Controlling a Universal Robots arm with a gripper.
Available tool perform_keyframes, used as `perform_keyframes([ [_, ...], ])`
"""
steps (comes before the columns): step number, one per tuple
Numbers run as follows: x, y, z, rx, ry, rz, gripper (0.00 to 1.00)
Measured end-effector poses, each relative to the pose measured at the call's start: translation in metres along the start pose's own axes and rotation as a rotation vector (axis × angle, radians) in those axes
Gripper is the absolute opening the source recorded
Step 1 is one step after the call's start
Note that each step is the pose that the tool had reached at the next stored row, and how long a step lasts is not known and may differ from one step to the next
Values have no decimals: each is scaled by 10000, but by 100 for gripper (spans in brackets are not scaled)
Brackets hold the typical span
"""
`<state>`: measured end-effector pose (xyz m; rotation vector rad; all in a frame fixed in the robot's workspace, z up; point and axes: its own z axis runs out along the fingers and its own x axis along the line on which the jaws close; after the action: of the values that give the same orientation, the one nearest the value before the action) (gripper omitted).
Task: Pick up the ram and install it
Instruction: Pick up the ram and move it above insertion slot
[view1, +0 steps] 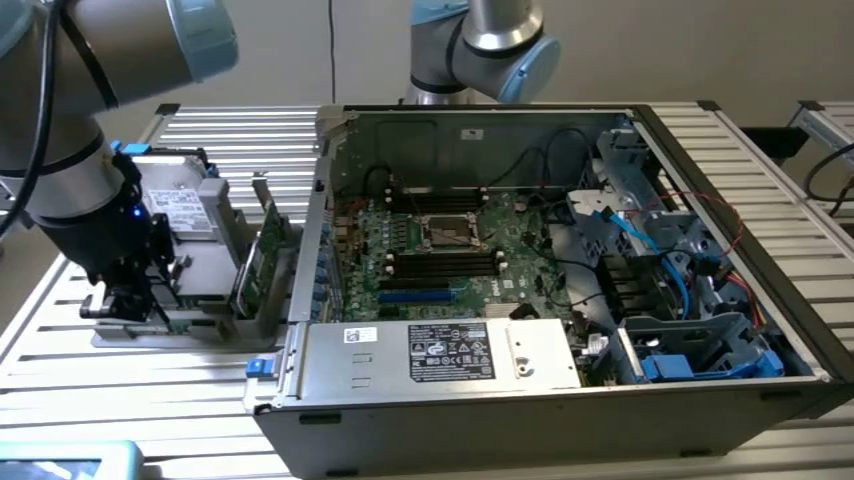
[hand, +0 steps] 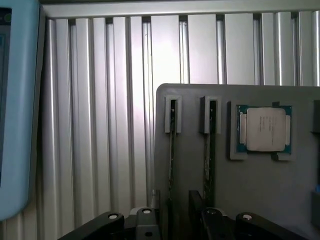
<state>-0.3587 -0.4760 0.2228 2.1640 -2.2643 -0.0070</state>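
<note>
From my station I see the gripper (view1: 127, 300) hanging low over the grey holder (view1: 187, 340), which lies on the slatted aluminium table (view1: 147, 400) at about nine o'clock from the open computer case (view1: 534, 430) in the exterior view. On the wrist camera the jaws stand apart, with nothing between them that I would call gripped. The ram (hand: 172, 150) stands on edge in a slot of the holder. It runs straight toward the gap between the jaws, but I cannot tell whether either jaw touches it. A second stick (hand: 208, 150) sits in the neighbouring slot just beside it, and a processor (hand: 264, 129) rests in a square pocket on that stick's far side. In the exterior view the silver hard drive (view1: 180, 215) stands at about one o'clock from the gripper and the green expansion card (view1: 267, 250) at about two o'clock, both in the same holder. Inside the case the motherboard (view1: 454, 250) lies exposed, with the silver power supply (view1: 441, 350) at six o'clock from it. A pale blue casing (hand: 17, 125) lies on the table, apart from the holder.
</note>
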Motion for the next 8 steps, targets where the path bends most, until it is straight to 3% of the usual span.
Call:
perform_keyframes([
  [8, 0, -5, 104, 3, 2, -41, 36],
])
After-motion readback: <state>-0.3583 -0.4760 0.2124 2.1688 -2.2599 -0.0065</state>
